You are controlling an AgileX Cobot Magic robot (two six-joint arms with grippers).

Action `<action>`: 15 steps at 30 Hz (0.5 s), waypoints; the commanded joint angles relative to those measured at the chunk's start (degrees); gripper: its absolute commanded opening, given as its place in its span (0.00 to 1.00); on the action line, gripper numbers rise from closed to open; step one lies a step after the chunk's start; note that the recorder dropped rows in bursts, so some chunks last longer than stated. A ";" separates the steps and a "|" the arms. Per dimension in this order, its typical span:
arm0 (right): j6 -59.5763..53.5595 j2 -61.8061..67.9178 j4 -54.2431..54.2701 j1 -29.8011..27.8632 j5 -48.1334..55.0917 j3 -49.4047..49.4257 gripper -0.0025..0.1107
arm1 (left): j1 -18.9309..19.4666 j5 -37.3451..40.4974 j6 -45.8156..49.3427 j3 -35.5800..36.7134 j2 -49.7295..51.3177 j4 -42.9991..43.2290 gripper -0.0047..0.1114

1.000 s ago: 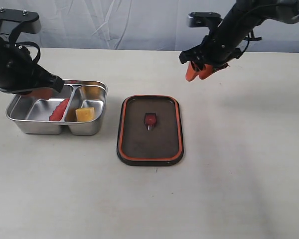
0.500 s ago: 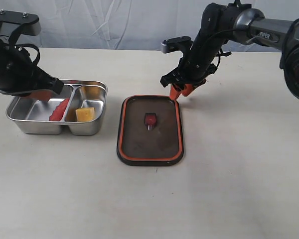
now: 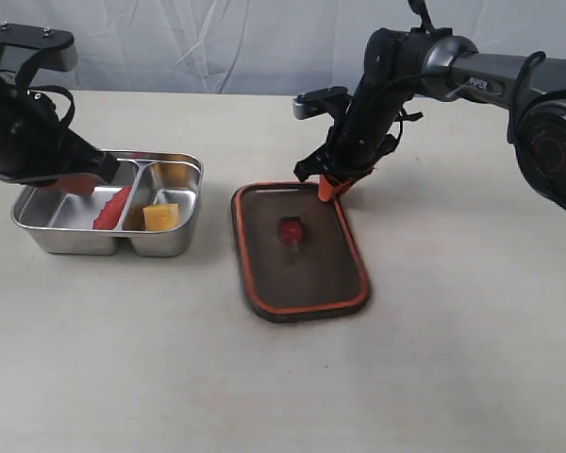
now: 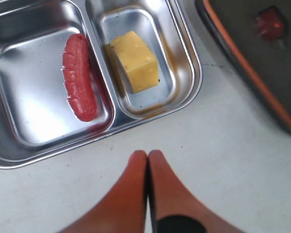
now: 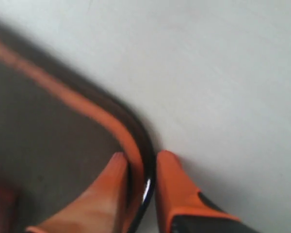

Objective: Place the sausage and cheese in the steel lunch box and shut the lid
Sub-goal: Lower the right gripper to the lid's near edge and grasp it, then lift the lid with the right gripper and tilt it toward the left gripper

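Observation:
The steel lunch box (image 3: 186, 162) stands at the left with the red sausage (image 3: 113, 208) in its left compartment and the yellow cheese (image 3: 160, 216) in its right one. The wrist view shows the same sausage (image 4: 79, 76), cheese (image 4: 134, 68) and lunch box (image 4: 194, 73). My left gripper (image 4: 148, 155) hangs shut and holds nothing, over bare table beside the box. The dark lid (image 3: 302, 250) lies with its orange seal up at the centre, turned askew. My right gripper (image 3: 327, 186) is shut on the lid's far right corner, one finger on each side of the rim (image 5: 136, 145).
The lid's red centre valve (image 3: 290, 229) faces up. The pale tabletop (image 3: 434, 359) stretches round both things. A grey cloth backdrop (image 3: 217, 38) runs behind the table's far edge.
My right gripper came down from above the table to the lid's far corner and closed on its rim. The lid has swung, its near end now further right. The left arm has not moved.

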 commanded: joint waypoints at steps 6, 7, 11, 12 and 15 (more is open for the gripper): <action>0.29 -0.09 -3.49 0.02 0.46 -0.47 0.01 | 0.01 0.96 -0.11 0.19 -0.54 -0.16 0.04; 0.91 -0.23 -4.16 0.02 1.10 -0.47 0.01 | 0.01 0.96 -0.11 0.19 -0.54 -0.42 0.04; 3.49 -1.55 -6.16 -0.72 2.48 -0.47 0.01 | 0.11 0.83 -0.54 0.19 -0.54 -3.00 0.04; 4.56 -2.10 -6.16 -1.03 2.49 -0.47 0.01 | 0.11 0.75 -0.54 0.19 -0.54 -3.97 0.04; 4.88 -3.75 -5.77 -2.23 2.27 -0.47 0.01 | 1.20 0.09 -0.28 0.19 -0.54 -6.32 0.07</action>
